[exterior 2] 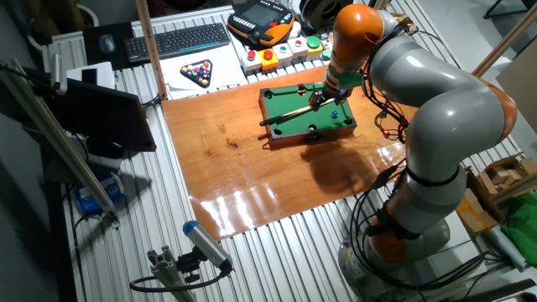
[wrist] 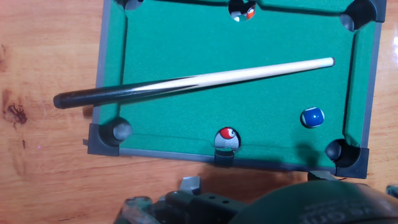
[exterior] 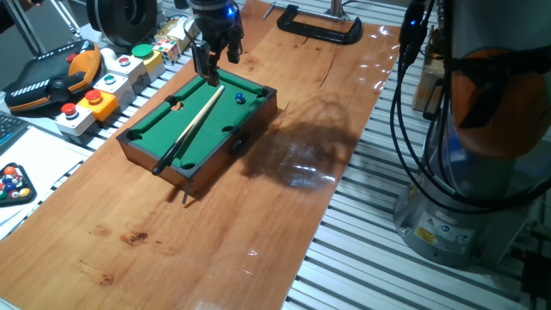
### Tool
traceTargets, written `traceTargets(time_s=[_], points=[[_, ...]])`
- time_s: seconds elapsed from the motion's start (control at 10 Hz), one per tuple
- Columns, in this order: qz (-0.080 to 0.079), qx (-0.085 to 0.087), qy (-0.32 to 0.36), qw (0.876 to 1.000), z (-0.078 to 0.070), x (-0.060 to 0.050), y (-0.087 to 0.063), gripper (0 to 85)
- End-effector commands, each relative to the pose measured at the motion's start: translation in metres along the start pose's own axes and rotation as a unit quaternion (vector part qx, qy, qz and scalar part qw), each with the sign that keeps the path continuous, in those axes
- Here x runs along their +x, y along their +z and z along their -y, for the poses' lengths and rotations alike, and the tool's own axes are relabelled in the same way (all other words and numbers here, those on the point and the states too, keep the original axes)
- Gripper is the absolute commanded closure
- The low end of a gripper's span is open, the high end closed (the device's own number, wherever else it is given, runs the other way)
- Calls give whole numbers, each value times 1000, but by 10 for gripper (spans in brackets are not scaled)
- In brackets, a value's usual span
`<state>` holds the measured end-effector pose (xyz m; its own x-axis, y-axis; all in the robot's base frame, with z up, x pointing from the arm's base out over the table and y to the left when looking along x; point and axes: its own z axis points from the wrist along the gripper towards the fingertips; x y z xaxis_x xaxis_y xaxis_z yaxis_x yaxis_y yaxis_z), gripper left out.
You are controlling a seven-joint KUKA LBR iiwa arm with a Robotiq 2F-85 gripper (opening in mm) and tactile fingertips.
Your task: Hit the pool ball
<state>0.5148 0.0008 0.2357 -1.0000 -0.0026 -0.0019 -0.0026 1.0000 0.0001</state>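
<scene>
Wooden surface (exterior: 215, 224) carries mini pool table (exterior: 146, 129). My tool (exterior: 215, 58) above far rail, fingers wide open. Cue (wrist: 186, 81) on felt; pool ball (wrist: 312, 117) beside its tip.

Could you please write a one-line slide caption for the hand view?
Hand view: cue stick lying across the miniature pool table, blue pool ball near a corner pocket.
</scene>
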Motion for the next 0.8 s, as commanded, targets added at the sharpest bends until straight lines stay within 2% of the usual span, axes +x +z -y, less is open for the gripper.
traceTargets(time_s=[0.0, 0.2, 0.7], points=[[25, 40, 37, 998, 0, 0, 0, 843], [23, 40, 38, 998, 0, 0, -3, 843], [23, 39, 40, 998, 0, -3, 2, 843]])
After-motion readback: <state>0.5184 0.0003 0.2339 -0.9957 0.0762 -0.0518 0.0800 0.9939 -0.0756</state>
